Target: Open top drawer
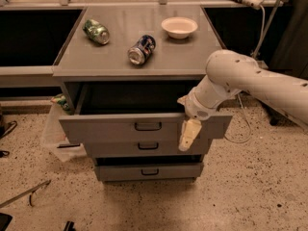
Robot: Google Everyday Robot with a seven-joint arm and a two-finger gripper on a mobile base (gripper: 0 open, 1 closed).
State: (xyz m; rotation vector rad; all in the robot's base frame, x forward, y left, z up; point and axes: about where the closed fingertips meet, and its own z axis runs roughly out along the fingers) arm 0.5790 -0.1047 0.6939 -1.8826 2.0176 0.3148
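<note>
The top drawer of the grey cabinet stands pulled well out, its dark inside open to view behind the wide front panel. Its small dark loop handle sits at the panel's centre. My gripper, cream-coloured at the end of the white arm, hangs in front of the right part of the top drawer's front panel, to the right of the handle and apart from it. It holds nothing that I can see.
Two shorter drawers sit below, slightly out. The cabinet top carries a green can, a blue can and a white bowl. A plastic bag lies by the cabinet's left side. Cables hang at right.
</note>
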